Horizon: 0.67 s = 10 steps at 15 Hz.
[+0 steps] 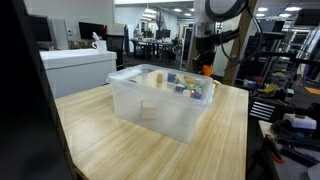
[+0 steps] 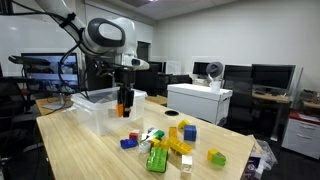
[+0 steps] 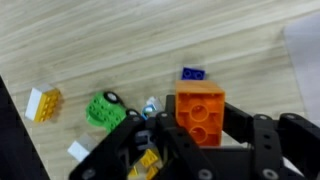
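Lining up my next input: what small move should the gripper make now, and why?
Probably carry the orange block sideways over the clear bin. The gripper is shut on it, above the table and beside the bin, not over its open top.

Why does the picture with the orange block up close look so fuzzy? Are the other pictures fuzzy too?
Wrist view: soft all over, and the orange block in the gripper has smeared edges. In an exterior view, the clear bin is fairly sharp, but a dark blurred shape fills one side. In an exterior view, the table is evenly lit.
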Each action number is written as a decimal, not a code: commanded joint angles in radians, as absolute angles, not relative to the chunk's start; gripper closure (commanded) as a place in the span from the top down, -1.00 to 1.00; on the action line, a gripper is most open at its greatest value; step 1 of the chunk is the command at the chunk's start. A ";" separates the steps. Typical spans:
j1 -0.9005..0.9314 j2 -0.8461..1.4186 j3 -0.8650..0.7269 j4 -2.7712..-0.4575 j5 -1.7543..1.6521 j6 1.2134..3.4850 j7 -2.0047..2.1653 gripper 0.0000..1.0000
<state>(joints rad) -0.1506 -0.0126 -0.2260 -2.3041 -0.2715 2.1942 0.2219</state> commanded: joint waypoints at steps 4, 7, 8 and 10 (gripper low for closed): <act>-0.071 -0.126 -0.084 -2.213 -0.200 2.133 0.206 -0.71; -0.012 -0.121 -0.023 -2.234 -0.133 2.168 0.174 -0.71; -0.008 -0.119 -0.019 -2.241 -0.116 2.174 0.155 -0.71; 0.006 -0.108 -0.010 -2.249 -0.082 2.180 0.120 -0.71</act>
<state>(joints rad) -0.0017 -0.1078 -0.0189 -2.2201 -0.1358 2.1476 0.1927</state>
